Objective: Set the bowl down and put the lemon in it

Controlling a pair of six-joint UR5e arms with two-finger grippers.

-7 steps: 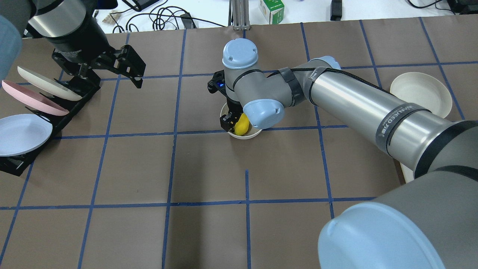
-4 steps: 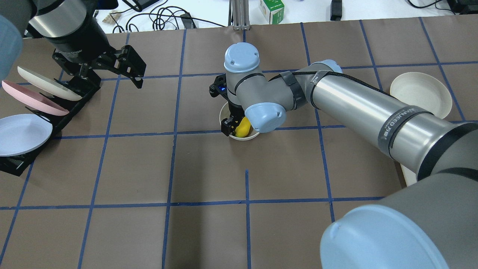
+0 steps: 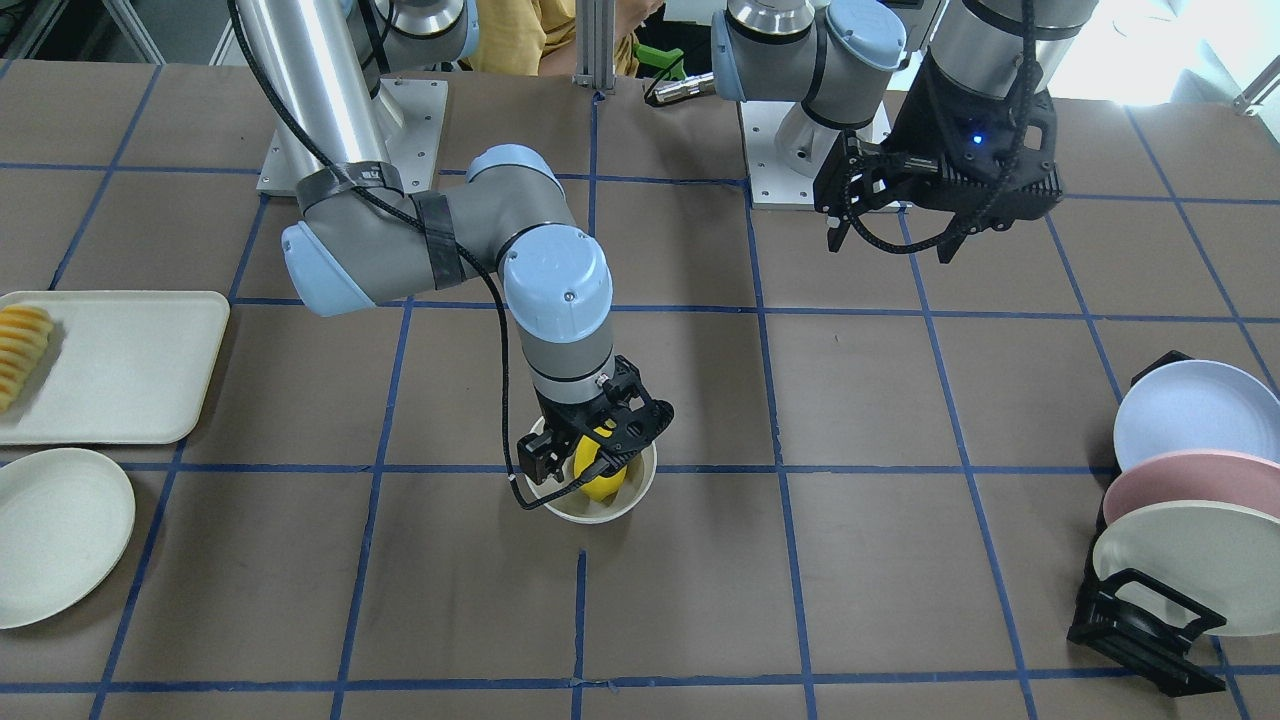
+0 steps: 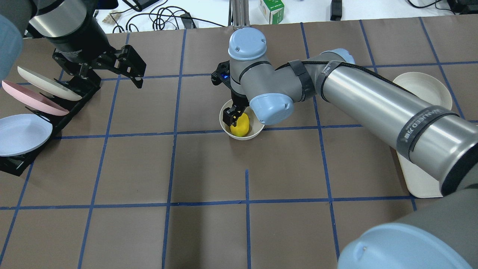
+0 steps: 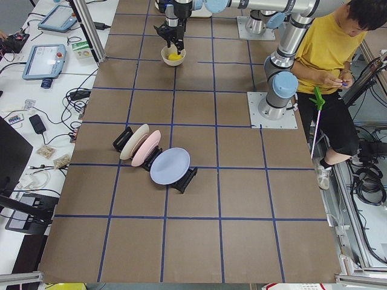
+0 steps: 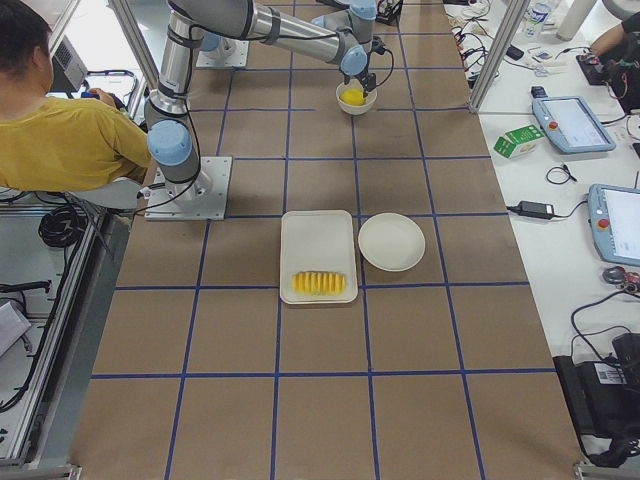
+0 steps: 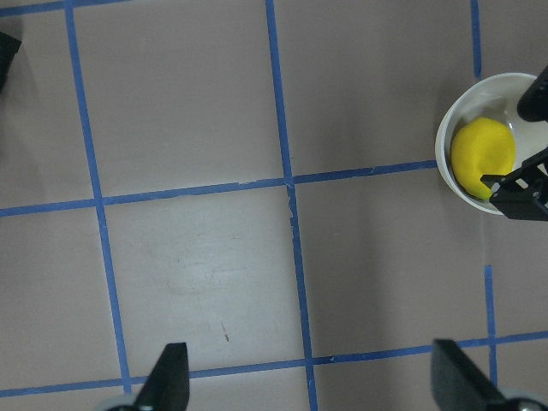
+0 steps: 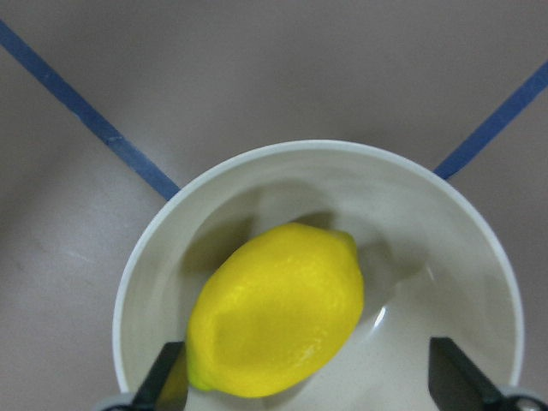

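The off-white bowl (image 4: pixel 252 135) stands on the brown table near its middle. The yellow lemon (image 4: pixel 240 126) lies inside it. My right gripper (image 3: pixel 590 450) hangs just above the bowl, open, its fingers either side of the lemon and clear of it. The right wrist view looks straight down on the lemon (image 8: pixel 276 312) in the bowl (image 8: pixel 411 218). My left gripper (image 4: pixel 129 69) is open and empty, held above the table by the plate rack. Its wrist view shows the bowl (image 7: pixel 443 163) and lemon (image 7: pixel 482 154) at the right edge.
A black rack (image 4: pixel 71 108) holds cream, pink and blue plates at the table's left. A shallow cream plate (image 4: pixel 420 93) and a cream tray (image 3: pixel 120 370) with a ridged yellow bread roll lie on the right side. A person in yellow (image 5: pixel 323 54) stands by the robot base.
My right wrist has lifted and drawn back a little from the bowl. The lemon stays lying in the bowl. The left arm has not moved.
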